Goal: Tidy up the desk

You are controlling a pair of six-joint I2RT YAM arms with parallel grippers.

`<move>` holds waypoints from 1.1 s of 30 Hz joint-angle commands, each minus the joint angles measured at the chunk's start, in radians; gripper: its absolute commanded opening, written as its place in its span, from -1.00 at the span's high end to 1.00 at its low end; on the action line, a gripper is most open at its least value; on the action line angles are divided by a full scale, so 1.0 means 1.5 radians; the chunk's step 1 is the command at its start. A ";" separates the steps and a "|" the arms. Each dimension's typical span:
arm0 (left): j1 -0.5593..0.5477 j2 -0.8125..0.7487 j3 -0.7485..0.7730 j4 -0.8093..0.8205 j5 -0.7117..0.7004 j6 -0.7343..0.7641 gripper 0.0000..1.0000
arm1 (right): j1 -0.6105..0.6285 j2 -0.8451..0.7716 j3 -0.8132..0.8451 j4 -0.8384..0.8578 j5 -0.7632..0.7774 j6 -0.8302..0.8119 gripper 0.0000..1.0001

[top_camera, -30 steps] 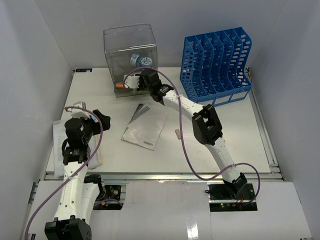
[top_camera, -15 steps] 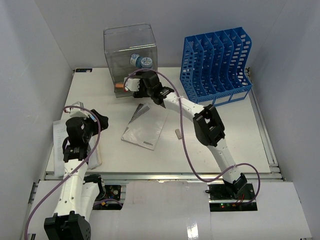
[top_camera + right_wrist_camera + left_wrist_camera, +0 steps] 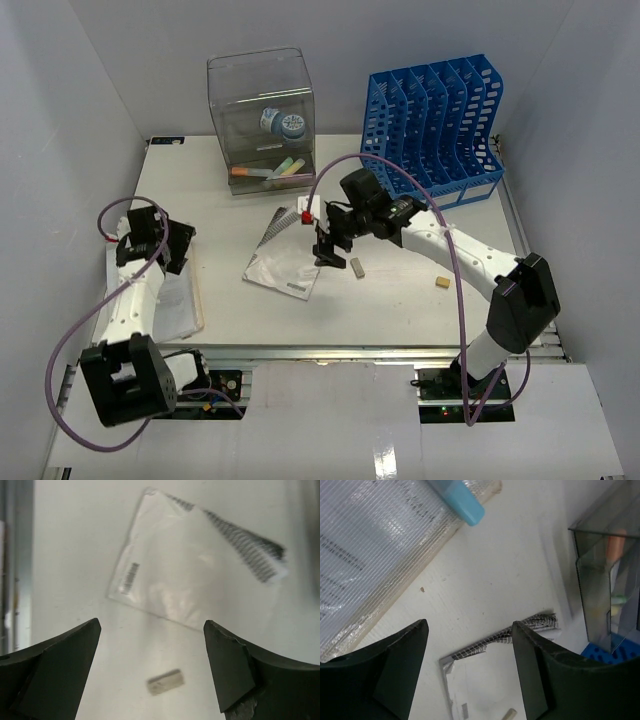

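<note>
Desk [image 3: 400, 300] fills the top view, wide and white. Left wrist view: left gripper [image 3: 470, 665] wide apart, holding nothing. Right wrist view: right gripper [image 3: 150, 665] wide apart above a booklet [image 3: 195, 580] and small block [image 3: 165, 681]

Matt white desk [image 3: 420, 300], glossy plastic sleeve [image 3: 285, 262]

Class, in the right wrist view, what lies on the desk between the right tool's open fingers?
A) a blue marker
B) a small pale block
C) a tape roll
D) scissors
B: the small pale block lies on the desk in the gap of the open right tool, just short of the white booklet.
</note>
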 commanded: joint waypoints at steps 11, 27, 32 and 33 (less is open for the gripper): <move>0.151 0.345 0.261 -0.121 -0.031 -0.111 -0.25 | -0.051 -0.048 -0.110 -0.034 -0.159 0.033 -0.81; 0.147 0.542 0.366 -0.134 0.059 -0.133 -0.01 | -0.072 -0.042 -0.121 -0.034 -0.178 0.017 -0.80; 0.140 0.542 0.351 -0.110 0.068 -0.122 0.47 | -0.072 -0.051 -0.124 -0.033 -0.173 0.008 -0.80; 0.140 0.537 0.346 -0.102 0.071 -0.117 0.55 | -0.072 -0.052 -0.125 -0.034 -0.172 0.007 -0.80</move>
